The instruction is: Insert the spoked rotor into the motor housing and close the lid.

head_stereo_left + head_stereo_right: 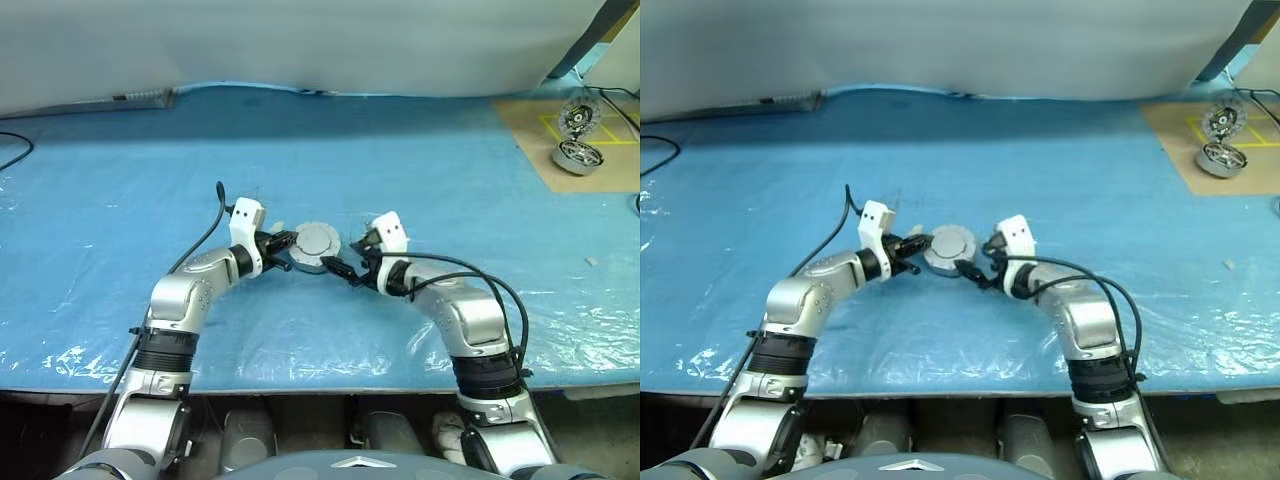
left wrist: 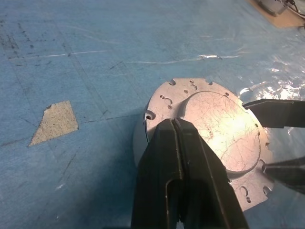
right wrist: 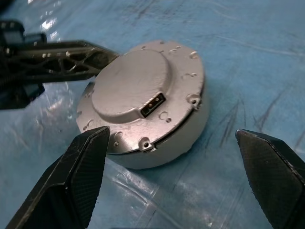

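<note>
In the middle of the blue mat stands the motor housing (image 3: 164,151), a short silver-grey cup. The lid (image 1: 318,241) lies flat on top of it, smooth face and raised centre hub (image 3: 131,86) upward. The spoked rotor is hidden. My left gripper (image 1: 289,240) is shut with nothing between its fingers, and its tip (image 2: 175,128) rests on the lid's rim on the left side. My right gripper (image 1: 346,258) stands open just right of the housing. Its fingers (image 3: 88,160) are both on the right side of the cup without touching it.
At the back right, a brown board (image 1: 530,140) carries a silver motor drum (image 1: 578,156) with an upright spoked disc (image 1: 578,118) behind it. A power strip (image 1: 140,97) lies at the back left. The mat shows a torn tan patch (image 2: 55,121) near the housing.
</note>
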Motion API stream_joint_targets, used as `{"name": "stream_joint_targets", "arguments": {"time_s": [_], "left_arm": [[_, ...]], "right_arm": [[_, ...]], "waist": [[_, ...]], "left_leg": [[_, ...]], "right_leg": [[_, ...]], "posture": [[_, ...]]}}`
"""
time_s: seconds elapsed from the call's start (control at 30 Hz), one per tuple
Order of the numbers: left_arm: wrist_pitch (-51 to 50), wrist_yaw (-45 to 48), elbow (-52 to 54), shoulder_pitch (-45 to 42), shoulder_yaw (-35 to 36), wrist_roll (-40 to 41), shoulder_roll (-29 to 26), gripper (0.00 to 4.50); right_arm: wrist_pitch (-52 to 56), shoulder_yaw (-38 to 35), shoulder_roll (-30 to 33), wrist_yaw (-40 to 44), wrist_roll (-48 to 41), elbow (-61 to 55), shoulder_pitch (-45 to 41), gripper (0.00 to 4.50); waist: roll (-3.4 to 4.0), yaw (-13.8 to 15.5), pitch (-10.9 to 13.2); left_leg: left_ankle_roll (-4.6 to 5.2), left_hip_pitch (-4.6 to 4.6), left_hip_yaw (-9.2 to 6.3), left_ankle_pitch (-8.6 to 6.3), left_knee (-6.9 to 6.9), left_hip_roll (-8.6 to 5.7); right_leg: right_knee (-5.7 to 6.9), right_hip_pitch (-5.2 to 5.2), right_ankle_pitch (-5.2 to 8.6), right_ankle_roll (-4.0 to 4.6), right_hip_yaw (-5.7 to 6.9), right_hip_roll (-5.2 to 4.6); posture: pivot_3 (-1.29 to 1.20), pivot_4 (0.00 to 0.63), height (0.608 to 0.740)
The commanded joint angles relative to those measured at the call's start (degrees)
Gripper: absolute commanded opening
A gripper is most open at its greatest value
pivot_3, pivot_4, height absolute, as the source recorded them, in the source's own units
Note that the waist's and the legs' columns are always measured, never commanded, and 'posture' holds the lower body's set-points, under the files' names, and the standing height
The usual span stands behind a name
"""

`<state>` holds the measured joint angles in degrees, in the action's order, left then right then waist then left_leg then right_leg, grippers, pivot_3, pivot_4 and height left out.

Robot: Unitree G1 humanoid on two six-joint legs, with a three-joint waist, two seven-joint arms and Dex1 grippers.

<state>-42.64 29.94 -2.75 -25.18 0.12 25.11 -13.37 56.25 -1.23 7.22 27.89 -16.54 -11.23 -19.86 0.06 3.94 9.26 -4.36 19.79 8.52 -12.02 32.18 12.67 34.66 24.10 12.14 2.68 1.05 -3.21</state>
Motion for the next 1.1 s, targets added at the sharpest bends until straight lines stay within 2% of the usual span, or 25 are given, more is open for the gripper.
{"name": "stream_joint_targets", "arguments": {"time_s": [0.03,0.23,0.6,0.7,0.9,1.0,1.1], "left_arm": [[-0.2,0.4,0.3,0.3,-2.0,-0.4,0.8,0.0],[-0.1,0.6,0.6,0.8,-2.4,-0.8,1.2,0.0],[-0.1,0.1,1.5,1.7,-2.4,-1.3,1.9,0.0],[-0.2,0.1,1.8,2.1,-2.5,-1.4,2.0,0.0],[-0.2,0.3,1.5,2.2,-2.7,-1.6,2.1,0.0],[-0.2,0.5,1.3,2.2,-2.7,-1.8,2.1,0.0],[-0.2,0.7,1.1,2.2,-2.8,-1.9,2.2,0.0]], "right_arm": [[6.9,-6.7,-4.2,-3.8,-6.4,-2.2,-1.8,4.48],[17.3,-14.8,-11.5,-8.3,-14.0,0.7,-5.1,4.48],[24.8,-25.0,-19.6,-15.5,-19.8,6.8,-9.1,4.48],[26.5,-29.3,-21.1,-17.5,-23.0,8.1,-9.6,3.84],[29.2,-34.4,-21.3,-20.6,-28.6,8.8,-9.5,1.9],[29.2,-35.3,-20.9,-22.1,-30.6,9.2,-9.0,1.19],[29.2,-34.7,-20.5,-23.3,-31.9,9.1,-8.5,1.14]], "waist": [[0.0,0.1,0.0],[0.04,0.1,0.0],[0.16,0.1,0.1],[0.16,0.1,0.1],[0.19,0.1,0.1],[0.19,0.2,0.1],[0.19,0.2,0.1]], "left_leg": [[0.0,0.01,0.0,0.0,0.0,0.0],[-0.01,0.1,-0.03,0.01,-0.04,-0.05],[-0.04,0.09,-0.03,0.02,-0.17,-0.14],[-0.05,0.1,-0.03,0.02,-0.26,-0.17],[-0.05,0.09,-0.04,0.02,-0.33,-0.21],[-0.05,0.07,-0.05,0.02,-0.34,-0.26],[-0.05,0.09,-0.05,0.02,-0.34,-0.33]], "right_leg": [[-0.01,0.0,0.0,0.0,0.0,0.0],[-0.03,0.11,0.01,-0.01,0.03,-0.06],[-0.08,0.13,0.03,-0.09,0.03,-0.11],[-0.08,0.13,0.05,-0.13,0.03,-0.11],[-0.1,0.13,0.08,-0.18,0.01,-0.13],[-0.1,0.13,0.09,-0.2,0.03,-0.18],[-0.09,0.12,0.09,-0.21,0.0,-0.23]], "posture": [[0.0,0.15,0.74],[0.0,0.15,0.74],[0.0,0.15,0.74],[0.0,0.15,0.74],[0.0,0.15,0.74],[0.0,0.15,0.74],[0.0,0.15,0.74]]}}
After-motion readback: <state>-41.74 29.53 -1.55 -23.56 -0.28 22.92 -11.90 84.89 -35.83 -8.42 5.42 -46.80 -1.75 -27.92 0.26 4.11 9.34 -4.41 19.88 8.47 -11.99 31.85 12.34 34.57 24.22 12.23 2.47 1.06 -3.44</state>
